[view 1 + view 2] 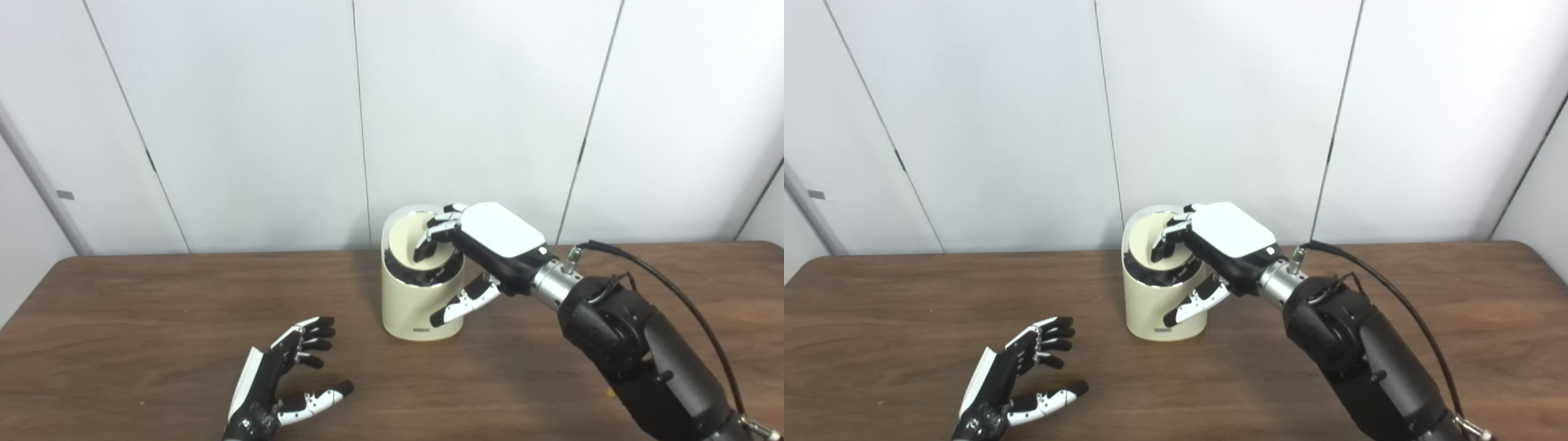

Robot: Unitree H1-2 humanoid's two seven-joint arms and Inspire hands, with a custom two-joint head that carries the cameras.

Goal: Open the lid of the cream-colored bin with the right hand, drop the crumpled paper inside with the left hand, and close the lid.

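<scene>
The cream-colored bin (411, 306) stands on the brown table, near its far edge. Its round lid (407, 243) is tilted, with a dark gap showing under the low front edge. My right hand (490, 242) reaches over the bin from the right. Its fingers (433, 237) curl onto the lid's right part and its thumb (465, 301) lies apart against the bin's outer wall, grasping nothing. My left hand (288, 373) rests low at the front left, palm turned right, fingers spread and empty. No crumpled paper shows in either view.
The wooden table (153, 318) runs the full width, its rounded far right corner (759, 245) visible. White wall panels stand directly behind the bin. A black cable (674, 294) arcs off my right forearm.
</scene>
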